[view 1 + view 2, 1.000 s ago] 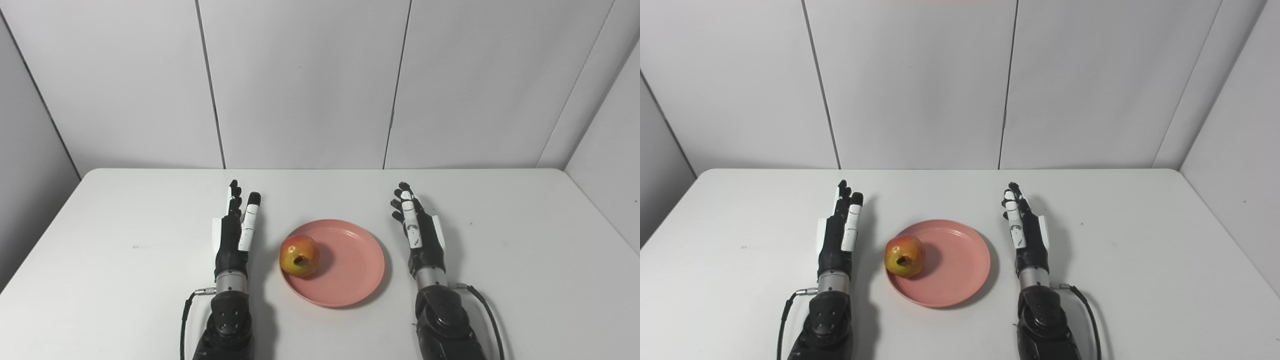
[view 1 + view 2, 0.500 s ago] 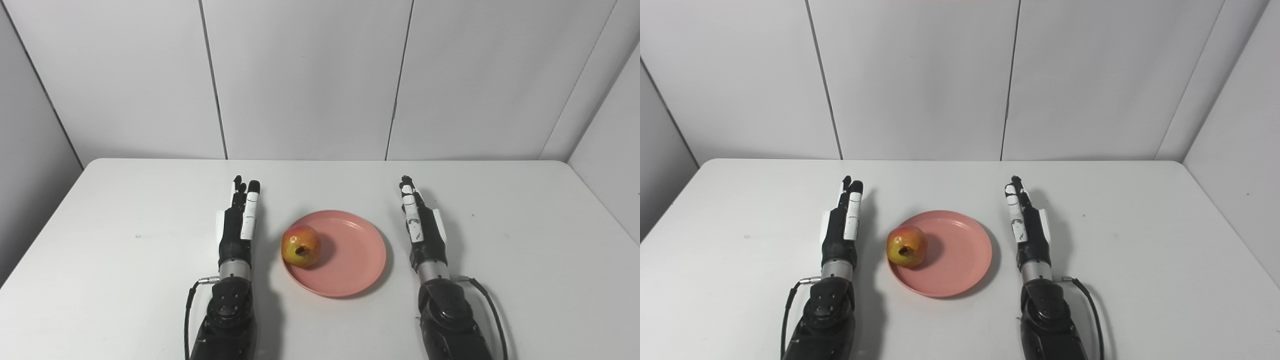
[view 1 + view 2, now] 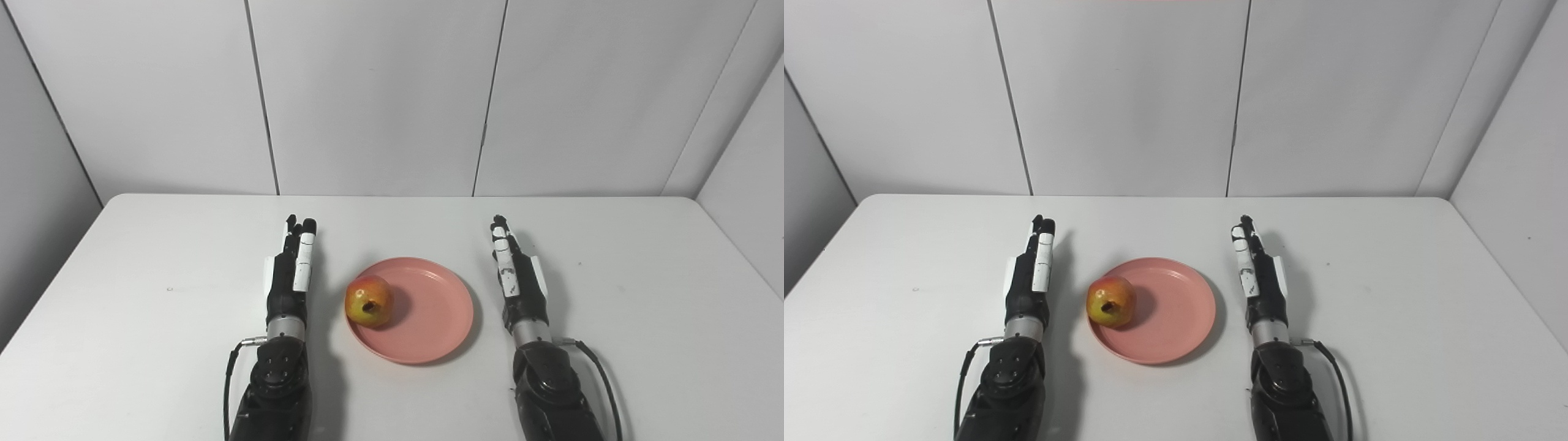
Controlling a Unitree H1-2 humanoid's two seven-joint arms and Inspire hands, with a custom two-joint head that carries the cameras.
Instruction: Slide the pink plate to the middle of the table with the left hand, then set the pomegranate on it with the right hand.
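Pomegranate [image 3: 368,301], round and red-yellow, sits on the left part of the round pink plastic plate [image 3: 429,327], which lies mid-counter on the white counter [image 3: 153,318]. Left hand [image 3: 288,278], then right hand [image 3: 517,278], flank the plate with fingers straight, holding nothing. Both steps look done; nothing further seems needed.

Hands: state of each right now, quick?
Left hand: open, fingers straight, holding nothing, left of the pink plate.
Right hand: open, fingers straight, holding nothing; the pomegranate sits on the plate.
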